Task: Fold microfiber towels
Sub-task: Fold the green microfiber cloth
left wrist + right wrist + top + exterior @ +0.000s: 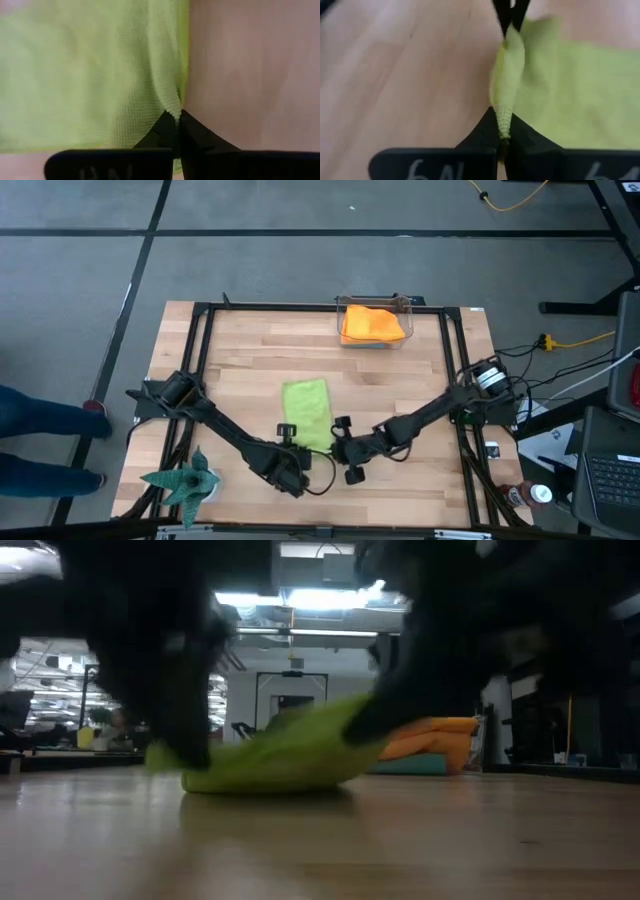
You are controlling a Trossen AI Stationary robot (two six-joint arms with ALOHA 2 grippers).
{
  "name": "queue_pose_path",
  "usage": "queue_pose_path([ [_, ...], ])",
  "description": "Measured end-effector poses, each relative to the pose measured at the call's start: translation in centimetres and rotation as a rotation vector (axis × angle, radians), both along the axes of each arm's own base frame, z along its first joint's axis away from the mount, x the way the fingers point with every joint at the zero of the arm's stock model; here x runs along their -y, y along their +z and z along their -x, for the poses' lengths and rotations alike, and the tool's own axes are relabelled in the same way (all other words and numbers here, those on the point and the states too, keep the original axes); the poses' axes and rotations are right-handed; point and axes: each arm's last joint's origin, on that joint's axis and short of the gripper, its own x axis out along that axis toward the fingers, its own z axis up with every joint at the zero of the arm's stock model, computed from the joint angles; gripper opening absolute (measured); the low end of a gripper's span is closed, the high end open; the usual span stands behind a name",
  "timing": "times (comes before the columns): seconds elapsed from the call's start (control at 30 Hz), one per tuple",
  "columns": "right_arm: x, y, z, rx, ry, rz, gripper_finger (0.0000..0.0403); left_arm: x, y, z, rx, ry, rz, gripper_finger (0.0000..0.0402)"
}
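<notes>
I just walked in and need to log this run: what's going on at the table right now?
Both arms are working on the lime green towel lying on the wooden table. The left claw and the right claw are each shut on the towel's near edge, one at each corner, pinching up a bit of cloth. The rest of the towel lies flat. An orange towel sits in a clear bin at the far edge, and a green plant figure stands near the left corner.

Low view: both arms are dark blurs; orange towel (435, 740) half hidden.
</notes>
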Motion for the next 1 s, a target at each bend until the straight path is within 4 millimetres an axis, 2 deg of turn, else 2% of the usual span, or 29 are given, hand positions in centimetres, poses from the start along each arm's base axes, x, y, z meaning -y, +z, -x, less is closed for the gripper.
queue_pose_path([
  [0.1, -0.5, 1.8, 0.7, 0.036, -0.026, 0.033, 0.0004, 0.3, 2.0, -0.2, 0.001, 0.008, -0.034, 0.0],
  [0.27, -2.0, 4.2, 1.9, 0.112, -0.009, 0.015, 0.0004, 1.2, 3.8, -0.9, 0.047, 0.01, 0.005, 0.0],
  [0.53, -4.8, 5.3, 3.8, 0.123, 0.012, -0.107, 0.0005, 4.2, 7.1, -1.0, 0.125, -0.029, 0.139, 0.0],
  [0.67, -5.3, 5.3, 4.2, 0.132, -0.01, -0.113, 0.0005, 5.0, 8.4, -1.0, 0.161, -0.07, 0.142, 0.0],
  [0.77, -5.2, 5.4, 4.2, 0.17, -0.076, -0.058, 0.0005, 4.5, 8.5, -1.2, 0.16, -0.091, 0.093, 0.0],
  [1.0, -3.7, 5.0, 3.9, 0.181, -0.238, 0.049, 0.0005, 1.6, 8.2, -1.8, 0.087, -0.032, -0.031, 0.0],
])
